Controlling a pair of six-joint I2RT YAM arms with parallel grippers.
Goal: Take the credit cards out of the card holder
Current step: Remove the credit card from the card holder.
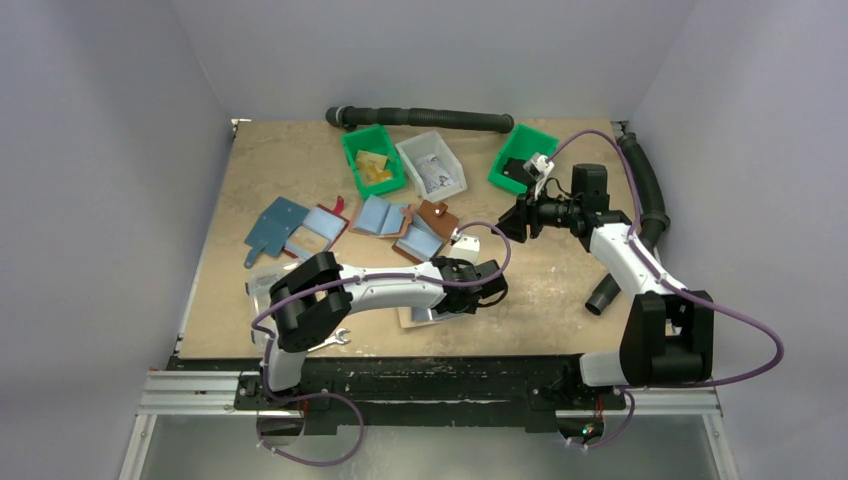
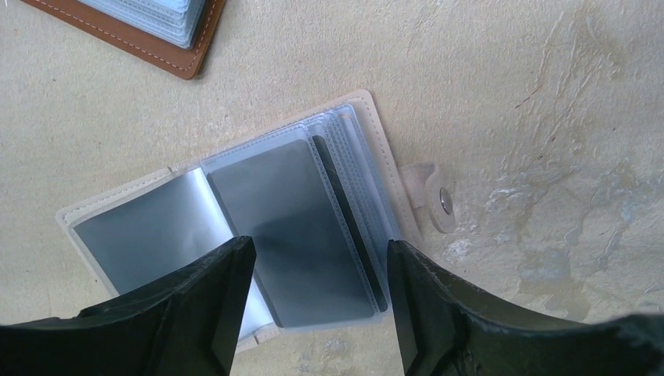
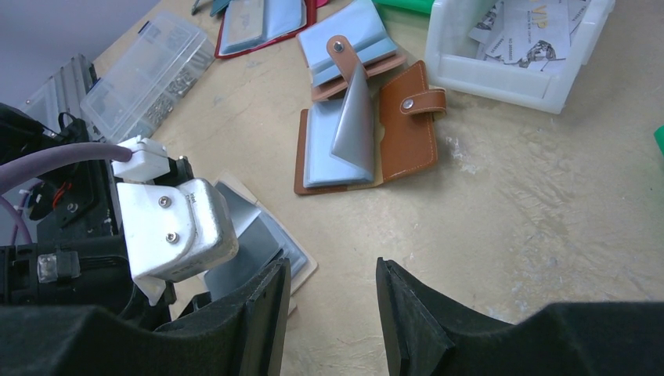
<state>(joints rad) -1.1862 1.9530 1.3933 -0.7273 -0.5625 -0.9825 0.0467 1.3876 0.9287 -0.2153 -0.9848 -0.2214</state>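
Note:
The card holder [image 2: 374, 129] lies open on the table, with a whitish rim, clear sleeves and a snap tab. A dark grey card [image 2: 290, 227] sits in the top sleeve, and the dark edge of another card [image 2: 344, 207] shows beside it. I see no light blue card. My left gripper [image 2: 321, 254] is open just above the holder, its fingers straddling the grey card. It shows in the top view [image 1: 472, 290] over the holder [image 1: 422, 316]. My right gripper [image 3: 333, 270] is open and empty, raised to the right of the holder [image 3: 301, 254].
Brown wallets with blue lining [image 3: 368, 133] lie beyond the holder, and one corner [image 2: 156, 39] shows in the left wrist view. Two green bins [image 1: 372, 158] [image 1: 522, 155] and a white bin [image 1: 432, 163] stand at the back. A clear box [image 3: 149, 74] is on the left.

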